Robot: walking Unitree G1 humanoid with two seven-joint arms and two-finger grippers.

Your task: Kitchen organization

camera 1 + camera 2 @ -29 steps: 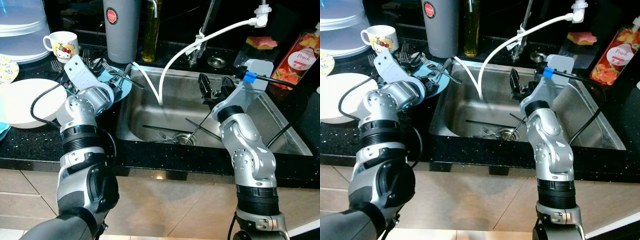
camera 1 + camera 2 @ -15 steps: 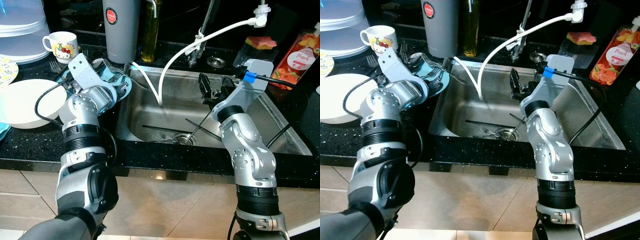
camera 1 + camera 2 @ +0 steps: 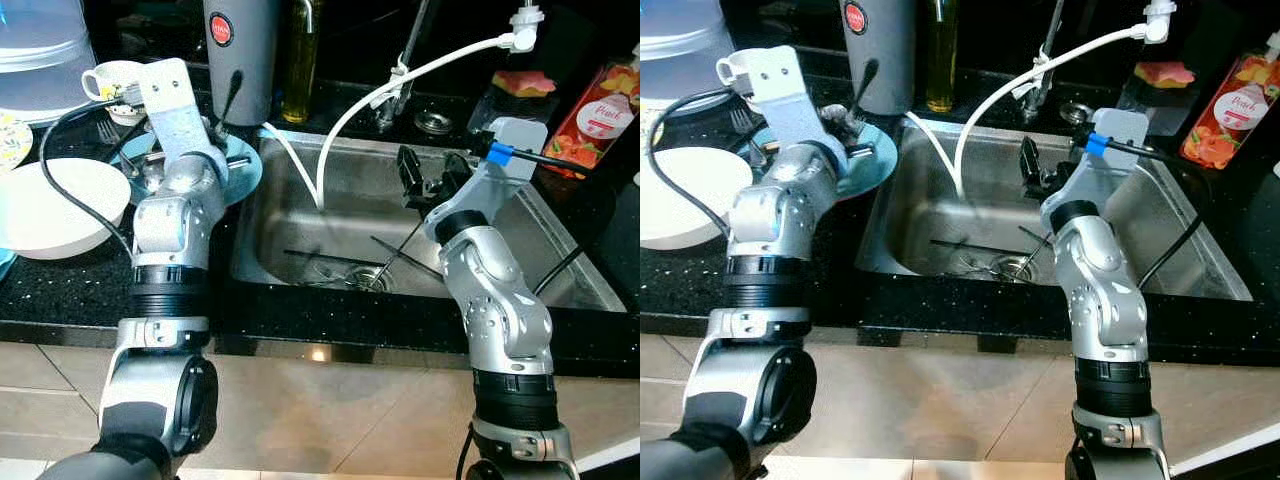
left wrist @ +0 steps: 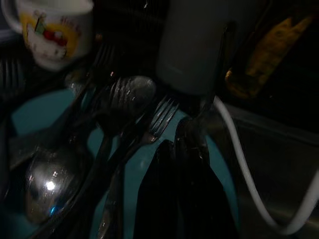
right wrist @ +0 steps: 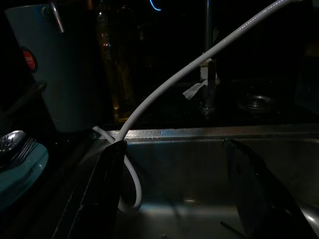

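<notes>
Hovering over the blue plate (image 3: pixel 240 170) of piled cutlery (image 4: pixel 124 107) left of the sink (image 3: pixel 560 250), the left gripper (image 4: pixel 182 164) pinches its fingers together on nothing I can make out, while the right gripper (image 5: pixel 174 184) waits wide above the basin.

left claw (image 4: pixel 187 144) grasp unclear, blurred cutlery (image 4: pixel 124 114)

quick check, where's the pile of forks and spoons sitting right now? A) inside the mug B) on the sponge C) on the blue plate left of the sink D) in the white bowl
C: the forks and spoons lie heaped on the blue plate beside the sink, with the left gripper above them.
</notes>
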